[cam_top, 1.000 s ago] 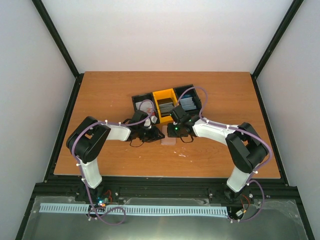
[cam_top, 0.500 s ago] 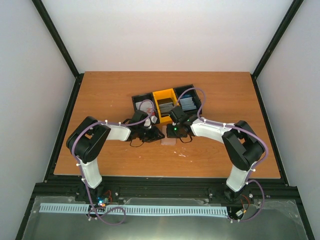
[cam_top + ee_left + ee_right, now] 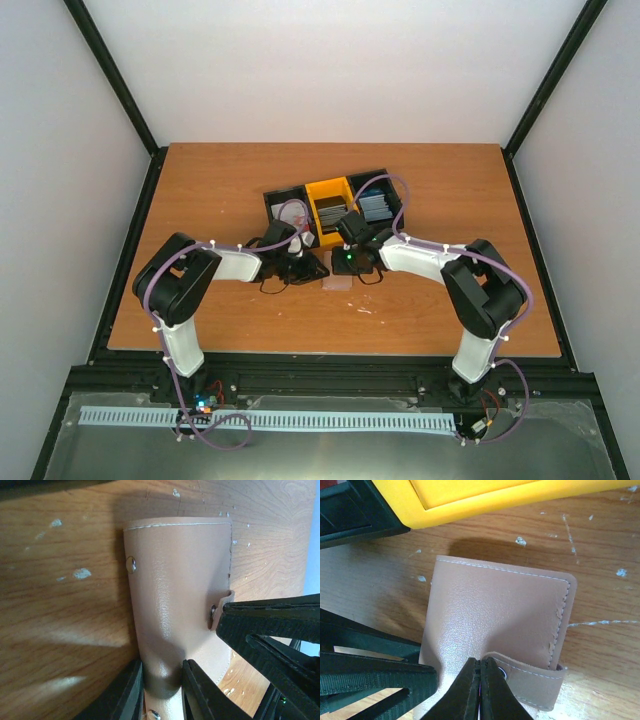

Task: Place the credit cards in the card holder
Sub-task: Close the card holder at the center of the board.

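Pinching the card holder [image 3: 175, 595], the left gripper [image 3: 162, 690] is staying put — the shut right gripper [image 3: 480, 667] is edging onto its still-fastened strap [image 3: 535, 680].

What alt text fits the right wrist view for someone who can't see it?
A tan leather card holder lies on a scuffed wooden table, with the right gripper closed at the tip of its snap strap. The left gripper comes in at lower left against its edge, and a yellow bin crosses the top.

The card holder [image 3: 495, 620] lies on the table [image 3: 220, 180], just before the bins [image 3: 327, 184].
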Available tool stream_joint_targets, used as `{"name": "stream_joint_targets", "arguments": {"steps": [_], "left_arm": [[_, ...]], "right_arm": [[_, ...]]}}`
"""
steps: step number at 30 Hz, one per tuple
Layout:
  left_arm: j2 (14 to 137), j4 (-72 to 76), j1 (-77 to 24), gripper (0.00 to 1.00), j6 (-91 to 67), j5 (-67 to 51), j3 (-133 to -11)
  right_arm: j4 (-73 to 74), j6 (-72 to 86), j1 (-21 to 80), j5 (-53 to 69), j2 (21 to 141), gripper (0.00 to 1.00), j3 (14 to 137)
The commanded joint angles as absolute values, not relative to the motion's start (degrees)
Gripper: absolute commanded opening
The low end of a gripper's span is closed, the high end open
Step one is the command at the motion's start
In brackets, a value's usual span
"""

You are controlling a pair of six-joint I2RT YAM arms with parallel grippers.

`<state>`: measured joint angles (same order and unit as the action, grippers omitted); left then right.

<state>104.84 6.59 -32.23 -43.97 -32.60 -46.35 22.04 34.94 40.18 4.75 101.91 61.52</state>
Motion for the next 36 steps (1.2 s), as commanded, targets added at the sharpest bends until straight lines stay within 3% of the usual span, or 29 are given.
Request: {"name": "stream_joint_targets", "arguments": {"steps": [1, 9, 36], "left_arm": [[108.2, -1.6, -32.4, 0.24, -42.2, -25.1, -44.2], [108.4, -1.6, -32.4, 0.24, -42.2, -25.2, -44.2], [108.5, -1.4, -32.4, 0.24, -42.0, -25.2, -44.1]], "right_arm": [[22.5, 34.6, 40.5, 4.1, 102.9, 0.03, 62.6], [24.0, 34.4, 40.8, 2.5, 102.0, 0.13, 63.4], [26.4, 35.0, 41.8, 0.3, 104.6, 0.12, 64.3]]}}
